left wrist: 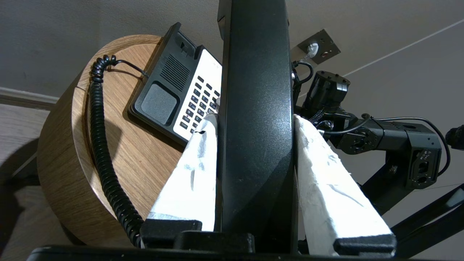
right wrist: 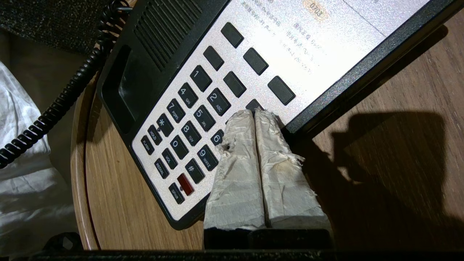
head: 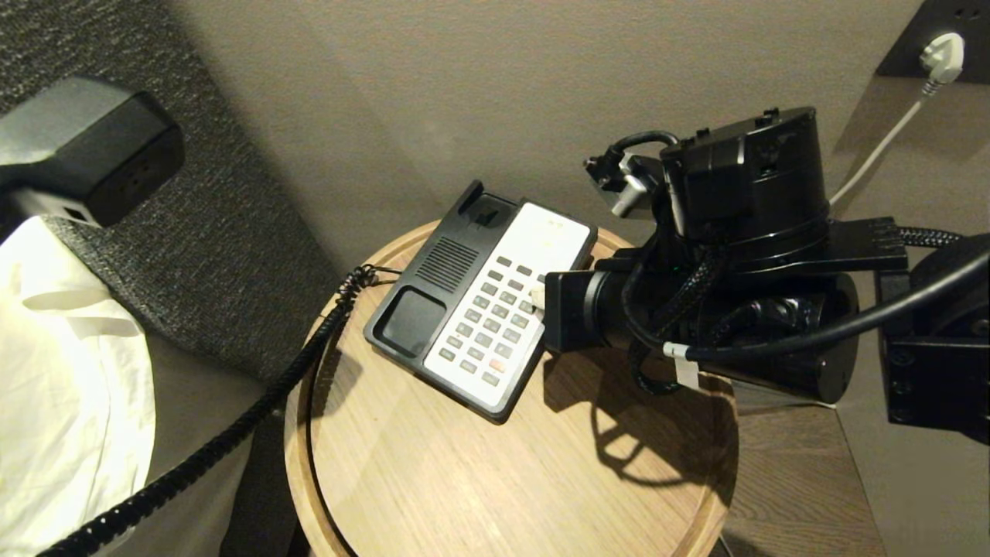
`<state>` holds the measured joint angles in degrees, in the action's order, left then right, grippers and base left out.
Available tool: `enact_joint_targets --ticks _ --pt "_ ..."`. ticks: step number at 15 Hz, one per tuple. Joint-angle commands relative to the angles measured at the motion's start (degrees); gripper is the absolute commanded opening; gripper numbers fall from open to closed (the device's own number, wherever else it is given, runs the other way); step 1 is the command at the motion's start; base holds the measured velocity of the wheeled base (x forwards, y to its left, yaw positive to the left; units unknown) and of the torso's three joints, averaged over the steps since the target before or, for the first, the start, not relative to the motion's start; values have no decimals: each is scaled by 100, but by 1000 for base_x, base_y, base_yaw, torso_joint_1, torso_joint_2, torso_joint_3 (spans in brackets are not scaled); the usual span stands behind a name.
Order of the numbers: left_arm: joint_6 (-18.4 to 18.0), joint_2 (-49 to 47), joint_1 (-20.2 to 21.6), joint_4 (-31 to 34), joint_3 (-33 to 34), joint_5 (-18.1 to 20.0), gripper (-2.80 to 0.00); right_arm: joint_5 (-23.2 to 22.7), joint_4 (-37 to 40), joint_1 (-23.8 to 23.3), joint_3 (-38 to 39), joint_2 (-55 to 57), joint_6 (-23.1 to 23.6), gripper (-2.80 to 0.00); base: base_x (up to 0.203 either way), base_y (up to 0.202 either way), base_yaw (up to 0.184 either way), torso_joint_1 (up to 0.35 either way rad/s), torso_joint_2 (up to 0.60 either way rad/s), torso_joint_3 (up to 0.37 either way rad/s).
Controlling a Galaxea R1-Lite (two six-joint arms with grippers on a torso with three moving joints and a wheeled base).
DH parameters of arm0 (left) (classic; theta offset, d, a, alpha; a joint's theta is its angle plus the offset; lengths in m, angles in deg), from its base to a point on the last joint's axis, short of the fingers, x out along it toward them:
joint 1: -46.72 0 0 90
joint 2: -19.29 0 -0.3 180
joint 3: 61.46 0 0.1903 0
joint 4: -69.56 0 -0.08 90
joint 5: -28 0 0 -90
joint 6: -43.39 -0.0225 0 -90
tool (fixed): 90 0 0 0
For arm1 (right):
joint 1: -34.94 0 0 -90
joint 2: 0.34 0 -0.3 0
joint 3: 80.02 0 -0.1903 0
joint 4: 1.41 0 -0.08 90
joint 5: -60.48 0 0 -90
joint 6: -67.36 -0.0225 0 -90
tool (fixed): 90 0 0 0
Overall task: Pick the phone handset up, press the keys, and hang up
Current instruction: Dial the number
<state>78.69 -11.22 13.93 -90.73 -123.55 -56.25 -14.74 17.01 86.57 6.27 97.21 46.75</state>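
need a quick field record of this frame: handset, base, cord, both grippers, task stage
phone handset: off the cradle, held by left gripper, up and to the left of the table
left gripper: jaws shut on the handset's middle
right gripper: jaws shut, tips at the keypad's right column, near key 3
phone base: on round wooden table, cradle empty
coiled cord: runs from the base off the table's left edge
stage: handset lifted, key pressing under way, not hung up

The long matte-black plastic phone handset [left wrist: 255,108] has a faintly speckled sheen. The round light-wood desk [head: 464,480] shows smooth grain. The black-and-white plastic phone base [head: 483,298] looks satiny. Rough, frayed white cloth tape [right wrist: 253,163] wraps the right jaws.
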Motion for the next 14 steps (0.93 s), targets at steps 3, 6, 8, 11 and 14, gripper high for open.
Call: enact_joint_targets --ticks 3,6,8,11,14 --pt "20 21 1 -3 23 5 -280 -19 20 17 3 -17 -13 -280 0 0 0 0 0 0" --pt "13 28 1 -3 32 5 -280 -19 12 40 12 -7 -13 -280 0 0 0 0 0 0" --pt "20 28 1 -3 32 5 -280 -29 20 50 13 0 -13 -280 0 0 0 0 0 0" --pt "20 28 1 -3 41 5 -280 -27 12 49 12 19 -13 -280 0 0 0 0 0 0" --pt "20 30 1 -3 41 5 -280 -27 12 67 12 27 -4 -280 0 0 0 0 0 0"
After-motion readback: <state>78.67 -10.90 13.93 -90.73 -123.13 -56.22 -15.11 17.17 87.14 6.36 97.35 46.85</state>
